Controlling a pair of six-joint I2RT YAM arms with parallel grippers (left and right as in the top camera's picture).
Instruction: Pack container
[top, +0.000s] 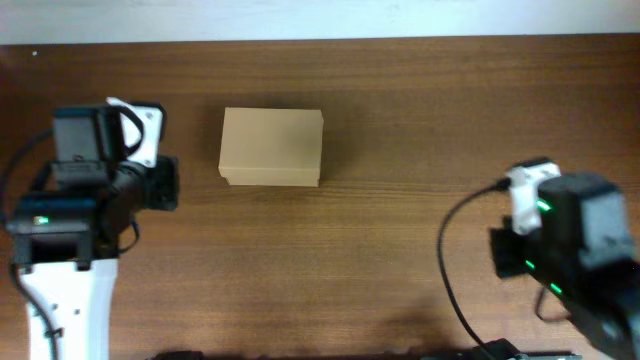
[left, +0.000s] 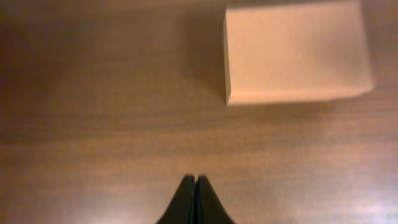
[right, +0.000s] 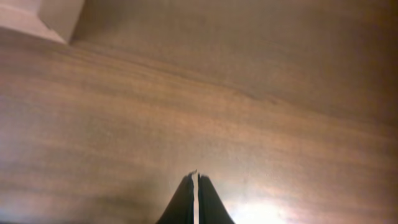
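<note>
The container (top: 271, 147) is a plain tan cardboard box, lid closed, lying flat on the wooden table at the back, left of centre. It also shows at the top right of the left wrist view (left: 295, 51), and a pale corner of it shows at the top left of the right wrist view (right: 43, 17). My left gripper (left: 194, 179) is shut and empty, over bare table short of the box; its arm (top: 100, 190) sits left of the box. My right gripper (right: 195, 175) is shut and empty over bare table; its arm (top: 560, 245) sits far right.
The wooden table (top: 380, 250) runs to a pale wall edge at the back (top: 320, 20). Black cables (top: 455, 290) trail from the right arm toward the front edge. No pens or markers are in view.
</note>
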